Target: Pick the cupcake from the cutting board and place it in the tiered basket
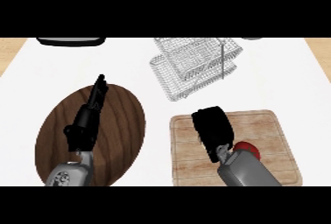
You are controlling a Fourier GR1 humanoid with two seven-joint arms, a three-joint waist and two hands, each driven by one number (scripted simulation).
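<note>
**Right robot hand over cutting board**

You've got the right robot hand (213,127) above the light cutting board (284,157), fingers curled; can't tell if they hold anything. A red object (251,148), likely the cupcake, shows beside its wrist. Left robot hand (87,120) open, fingers straight, over the dark oval board (126,127). Tiered basket (194,65) sits beyond on the counter (278,78).
</note>
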